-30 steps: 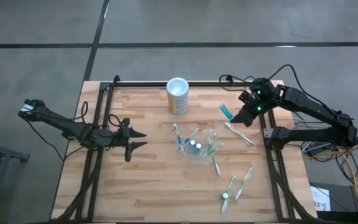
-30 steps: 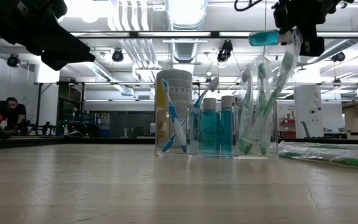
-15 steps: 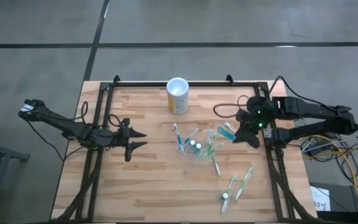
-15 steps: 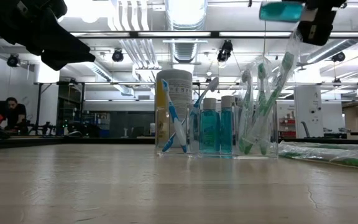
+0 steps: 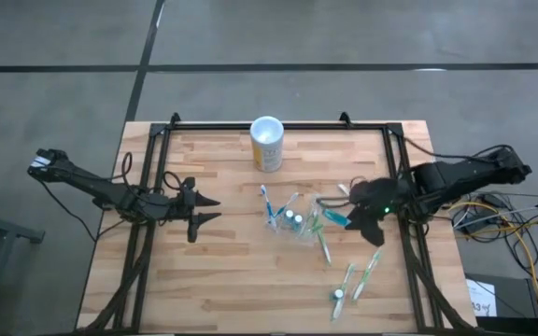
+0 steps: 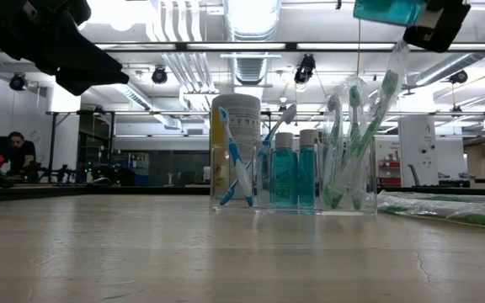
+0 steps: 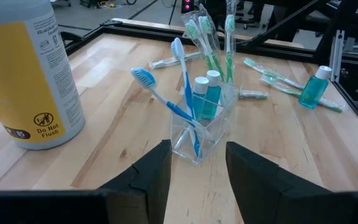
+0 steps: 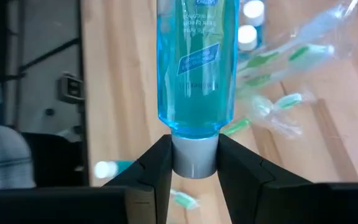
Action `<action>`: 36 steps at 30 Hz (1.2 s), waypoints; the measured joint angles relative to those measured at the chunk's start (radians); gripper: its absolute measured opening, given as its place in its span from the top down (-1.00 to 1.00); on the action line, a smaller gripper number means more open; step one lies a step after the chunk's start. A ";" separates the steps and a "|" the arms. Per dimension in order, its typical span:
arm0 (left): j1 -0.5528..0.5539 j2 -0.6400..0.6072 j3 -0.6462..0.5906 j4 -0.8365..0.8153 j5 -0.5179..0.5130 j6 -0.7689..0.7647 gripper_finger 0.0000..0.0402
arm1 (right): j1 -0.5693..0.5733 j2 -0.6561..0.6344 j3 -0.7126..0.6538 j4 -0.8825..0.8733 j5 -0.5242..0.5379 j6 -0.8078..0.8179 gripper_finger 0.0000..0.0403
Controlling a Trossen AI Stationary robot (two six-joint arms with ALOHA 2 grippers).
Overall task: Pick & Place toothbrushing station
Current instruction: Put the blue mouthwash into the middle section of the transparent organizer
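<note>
The toothbrushing station, a clear holder (image 5: 299,224), stands on its base mid-table with toothbrushes and two small blue bottles in it; it also shows in the low view (image 6: 293,181) and the left wrist view (image 7: 204,127). My right gripper (image 5: 351,217) is shut on a small blue bottle (image 5: 336,216), high above the table just right of the holder. My left gripper (image 5: 215,209) is open and empty at the table's left, pointing toward the holder. My right gripper pinches the bottle's grey cap (image 8: 194,163) between its two fingers. The fingers come steeply down from the table's right, in line with the bottle. The bottle's blue body (image 6: 386,10) sticks out past the fingertips toward the holder, lifted clear of the table.
A yellow white-rimmed cup (image 5: 267,145) stands at the far edge. Several wrapped toothbrushes (image 5: 361,275) lie near and right of the holder. A black frame (image 5: 404,187) runs along the table's sides. A person (image 6: 15,156) shows far off in the room.
My right gripper has carried the blue bottle from the table's far right toward the near edge and left, up to the holder, staying at about the same height. The bottle has stayed in its hold and clear of the table.
</note>
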 joint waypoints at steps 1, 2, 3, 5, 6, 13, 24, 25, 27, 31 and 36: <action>0.000 0.000 0.000 0.000 0.000 0.000 0.22 | 0.021 0.015 -0.001 0.000 0.029 0.009 0.48; 0.000 0.000 0.000 0.001 0.000 0.000 0.22 | 0.041 0.032 -0.001 -0.001 0.053 0.014 0.48; 0.000 0.000 0.000 0.000 0.000 0.000 0.22 | 0.059 0.051 -0.001 -0.001 0.069 0.018 0.48; 0.000 0.000 0.000 0.000 0.000 0.000 0.22 | 0.093 0.090 -0.001 -0.002 0.089 0.029 0.48; 0.000 0.000 0.000 0.000 0.000 0.000 0.22 | 0.109 0.111 -0.001 0.001 0.101 0.031 0.48; 0.000 0.000 0.000 0.000 0.000 0.000 0.22 | 0.186 0.267 -0.001 0.025 0.137 0.033 0.48; 0.000 0.000 0.000 0.000 0.000 0.000 0.22 | 0.245 0.452 -0.002 0.031 0.134 0.080 0.48; 0.000 0.000 0.000 0.000 0.000 0.000 0.22 | 0.246 0.464 -0.002 0.035 0.134 0.078 0.48; 0.000 0.000 0.000 0.000 0.000 0.000 0.22 | 0.250 0.490 -0.002 0.039 0.134 0.078 0.48; 0.000 0.000 0.000 0.000 0.000 0.000 0.22 | 0.258 0.544 -0.002 0.078 0.113 0.075 0.48; 0.000 0.000 0.000 0.000 0.000 0.000 0.22 | 0.266 0.611 -0.001 0.135 0.063 0.075 0.48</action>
